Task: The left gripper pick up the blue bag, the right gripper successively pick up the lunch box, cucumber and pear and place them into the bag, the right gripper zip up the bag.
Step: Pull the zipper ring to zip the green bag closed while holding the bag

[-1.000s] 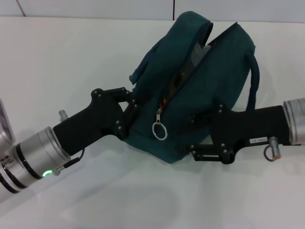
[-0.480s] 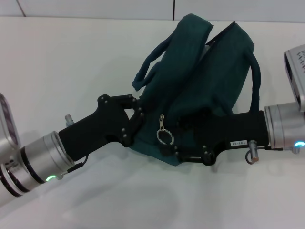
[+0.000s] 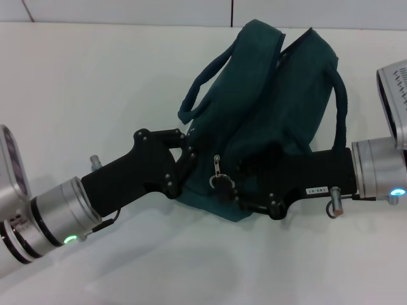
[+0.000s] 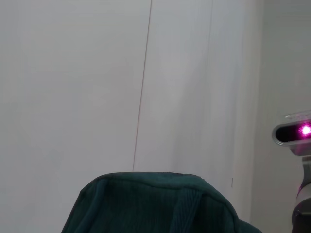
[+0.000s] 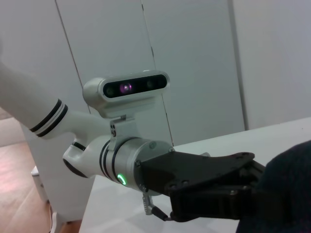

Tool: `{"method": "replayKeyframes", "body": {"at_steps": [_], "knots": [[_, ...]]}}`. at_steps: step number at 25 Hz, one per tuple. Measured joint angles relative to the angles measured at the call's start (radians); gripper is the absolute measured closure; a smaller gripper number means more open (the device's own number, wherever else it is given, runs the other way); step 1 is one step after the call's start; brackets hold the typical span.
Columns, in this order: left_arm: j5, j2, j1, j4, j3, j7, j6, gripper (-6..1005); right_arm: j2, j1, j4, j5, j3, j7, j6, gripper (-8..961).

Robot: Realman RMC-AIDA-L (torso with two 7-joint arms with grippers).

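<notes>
Right pincer (image 3: 230, 188) is closing on the zipper's ring pull (image 3: 219, 182) at the near end of the blue bag (image 3: 267, 121), which rests on the white surface (image 3: 95, 89). Left pincer (image 3: 186, 155) clamps the bag's near corner. I'd draw the pull straight along the zipper line, keeping my left hold taut so the fabric won't bunch.

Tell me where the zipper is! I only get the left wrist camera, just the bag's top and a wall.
Observer: In the head view, the ring pull sits at the blue bag's near end, right at the right end effector.
Operator: Who's holding the bag?
Observer: The left end effector grips its near side, beside the zipper.
Operator: Is it on a table?
Observer: Yes, it lies on a white table.
</notes>
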Motion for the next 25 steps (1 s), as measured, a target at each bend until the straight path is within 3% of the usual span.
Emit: {"method": "replayKeyframes", "body": {"at_steps": [3, 6, 17, 25], "knots": [[-0.002, 0.0, 0.002, 0.0, -0.001, 0.0, 0.0, 877, -0.001, -0.004, -0.008, -0.003, 0.002, -0.02, 0.0, 686], [-0.004, 0.0, 0.007, 0.0, -0.006, 0.001, -0.002, 872, -0.001, -0.014, -0.015, 0.0, 0.011, -0.062, 0.004, 865], [-0.006, 0.002, 0.014, 0.0, -0.008, 0.001, -0.002, 852, -0.003, -0.074, -0.078, 0.075, 0.036, -0.188, 0.012, 941], [-0.007, 0.002, 0.014, -0.001, -0.008, 0.003, -0.002, 838, 0.0, -0.094, -0.071, 0.173, 0.039, -0.309, 0.021, 942]]}}
